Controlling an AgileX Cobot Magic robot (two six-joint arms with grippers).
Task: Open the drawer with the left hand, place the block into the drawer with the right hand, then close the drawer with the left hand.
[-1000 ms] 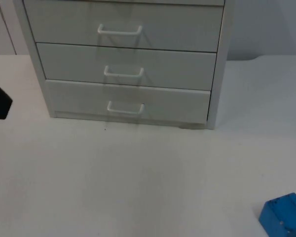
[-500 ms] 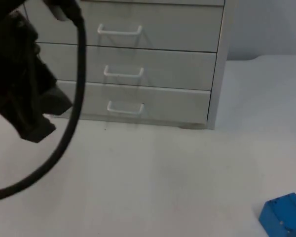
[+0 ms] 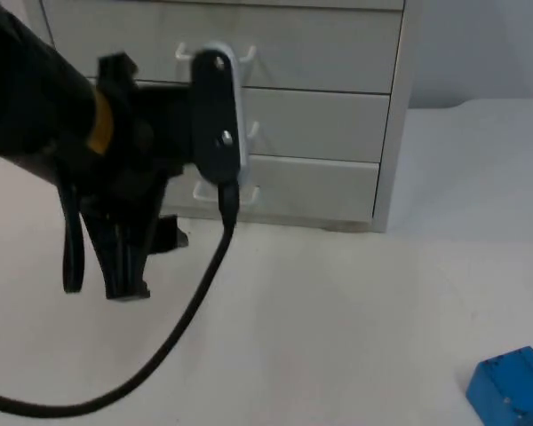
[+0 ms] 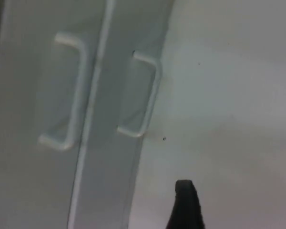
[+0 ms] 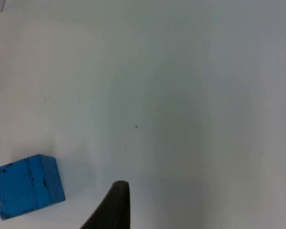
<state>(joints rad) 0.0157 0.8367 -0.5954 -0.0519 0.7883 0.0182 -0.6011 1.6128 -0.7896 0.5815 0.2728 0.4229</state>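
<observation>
1. We are at the first step: opening a drawer. All three drawers of the white cabinet [image 3: 386, 106] are shut, and the left arm is reaching in front of them.
2. The left gripper [image 3: 124, 257] hangs over the table [image 3: 338, 311] just before the bottom drawer [image 3: 320, 182], holding nothing; its fingers stand about half open, though we cannot tell whether they are moving.
3. In the left wrist view two handles lie ahead, and the handle of the bottom drawer [image 4: 142, 98] is the nearer one.
4. We judge the next move calls for bringing the fingers around one handle, closing on it, then pulling straight out.
5. The blue block [image 3: 511, 386] sits on the table well apart from the cabinet. The right gripper [image 5: 112, 210] waits near it with nothing in it.
6. Half a second ago the left arm was at the cabinet's left side; now it covers the middle handles. The block has not moved.
</observation>
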